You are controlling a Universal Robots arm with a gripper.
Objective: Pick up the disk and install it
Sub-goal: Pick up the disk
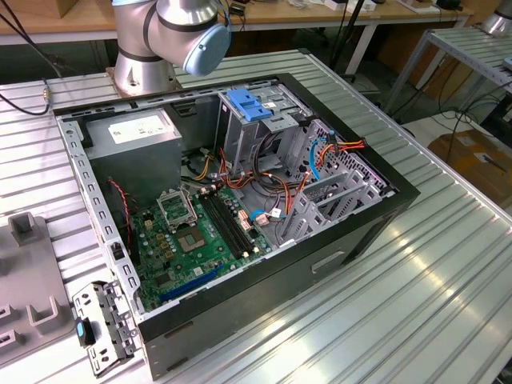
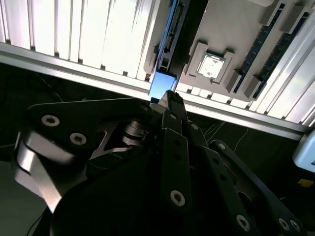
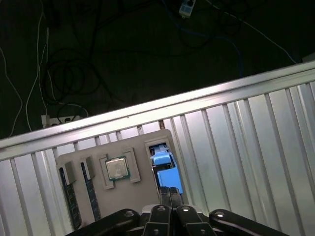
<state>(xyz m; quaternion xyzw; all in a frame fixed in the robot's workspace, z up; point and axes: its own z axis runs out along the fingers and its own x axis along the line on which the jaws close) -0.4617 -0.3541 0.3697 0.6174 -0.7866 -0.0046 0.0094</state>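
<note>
The disk [image 3: 162,162] stands on edge in a slot of a grey parts tray [image 3: 123,145]. Its blue plastic bracket [image 2: 161,84] shows; the dark body also stands up out of the slot. In both wrist views my gripper [image 3: 170,191] hangs well above the tray, in line with the disk. Its black fingers [image 2: 172,128] are shut together with nothing visible between them, tips [image 2: 168,94] pointing at the blue edge. I cannot see any contact with the disk. The open computer case [image 1: 264,304] lies on the table in the exterior view, with a drive cage [image 1: 280,120] at its far side.
The tray also carries a processor chip [image 3: 117,168] and memory sticks [image 3: 69,196]. It lies by the edge of the ribbed aluminium table [image 3: 256,147], with dark floor and cables beyond. A light-blue latch plate [image 1: 252,106] tops the drive cage. The arm's base [image 1: 144,56] stands behind the case.
</note>
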